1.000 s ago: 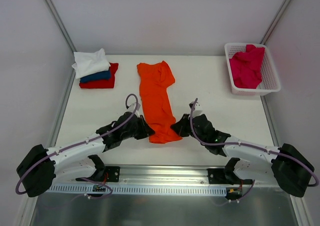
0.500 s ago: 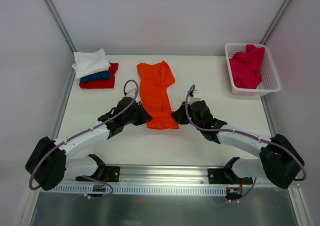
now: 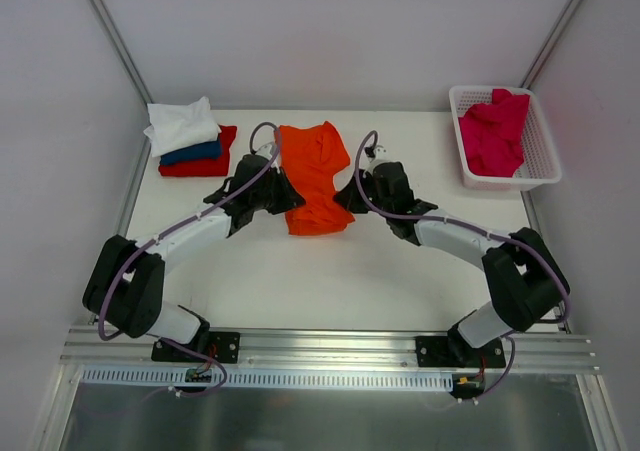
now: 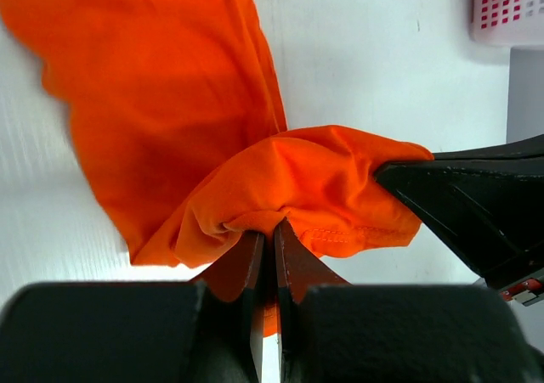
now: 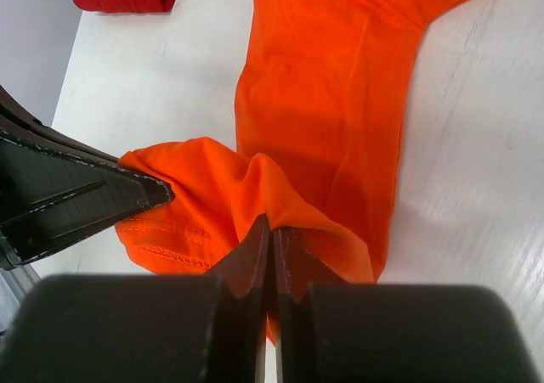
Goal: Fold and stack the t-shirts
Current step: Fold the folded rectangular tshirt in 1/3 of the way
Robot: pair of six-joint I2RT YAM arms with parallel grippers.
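a folded stack [image 3: 190, 139] of white, blue and red t-shirts is seen whole only from above, at far left. the orange t-shirt [image 3: 315, 166] lies mid-table, its near end doubled back over itself. in the wrist views its hem is seen pinched in the closed left gripper [image 4: 272, 234] and right gripper [image 5: 270, 230]. a crimson-pink t-shirt [image 3: 492, 131] is held in the white basket [image 3: 545, 176], far right.
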